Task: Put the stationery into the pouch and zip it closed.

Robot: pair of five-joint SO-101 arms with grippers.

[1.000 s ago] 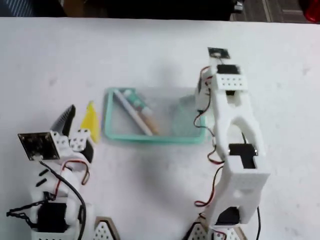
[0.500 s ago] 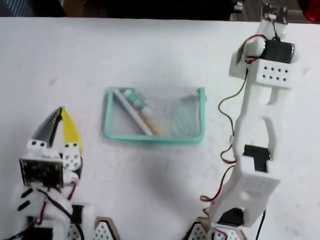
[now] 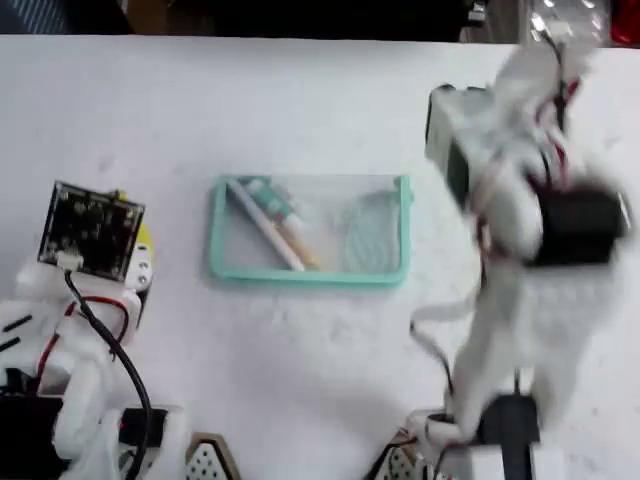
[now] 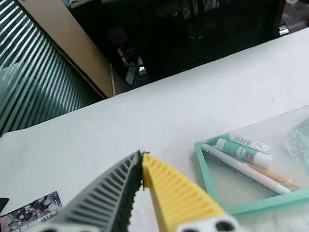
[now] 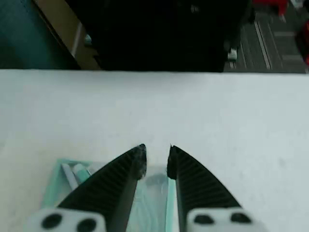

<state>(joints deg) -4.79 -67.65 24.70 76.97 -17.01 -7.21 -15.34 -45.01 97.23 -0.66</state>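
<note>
Two hands, both empty — left hand (image 4: 143, 162) pressed together; right hand (image 5: 155, 154) parted slightly, clear of pouch (image 3: 310, 279).

The left arm (image 3: 75, 300) has drawn back from beside the left end of the pouch (image 3: 310, 276) toward the near left corner of the surface (image 3: 300, 110). The fingers (image 4: 174, 193) of the left gripper (image 4: 142, 155), spread a second ago, have come together. The right arm (image 3: 520, 230), which was stretched over the pouch's right end, first swung out toward the far edge and is now folding back toward the near right, leaving that end uncovered.
</note>
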